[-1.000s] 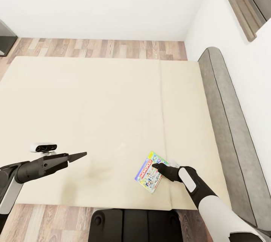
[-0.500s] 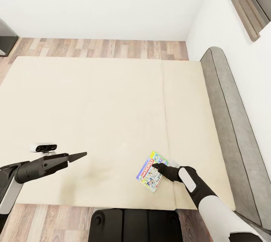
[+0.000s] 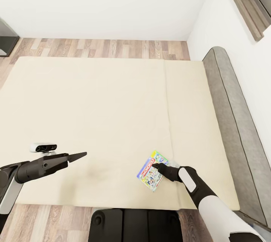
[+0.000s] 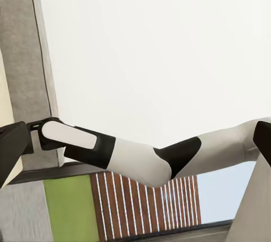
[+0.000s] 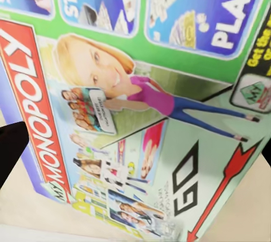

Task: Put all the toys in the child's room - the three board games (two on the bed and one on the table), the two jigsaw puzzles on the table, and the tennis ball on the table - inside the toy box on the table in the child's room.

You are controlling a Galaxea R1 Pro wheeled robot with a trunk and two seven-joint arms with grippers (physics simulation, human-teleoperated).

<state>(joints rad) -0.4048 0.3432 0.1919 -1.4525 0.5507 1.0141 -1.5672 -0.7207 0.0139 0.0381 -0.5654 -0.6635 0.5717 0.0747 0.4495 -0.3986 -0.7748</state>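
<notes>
One of the board games (image 3: 148, 172), a colourful Monopoly box, lies flat on the cream bed (image 3: 94, 102) near its front edge, just left of the mattress seam. My right gripper (image 3: 156, 166) hovers right over the box, open, its dark fingertips (image 5: 10, 148) at the rims of the right wrist view with the box's print (image 5: 141, 112) close between them. My left gripper (image 3: 81, 155) is held out over the front left of the bed, open and empty; its fingers (image 4: 11, 146) frame my right arm (image 4: 113, 151). The table, toy box, puzzles and ball are out of view.
A grey padded headboard (image 3: 233, 114) runs along the bed's right side against the white wall. Wood floor (image 3: 105, 48) shows beyond the bed and at its front. My dark base (image 3: 131, 225) stands at the bed's front edge. A dark cabinet corner (image 3: 5, 40) sits far left.
The whole view has shifted slightly, with the bed and headboard sliding right in the picture. Both arms keep their pose, and the box stays under my right gripper.
</notes>
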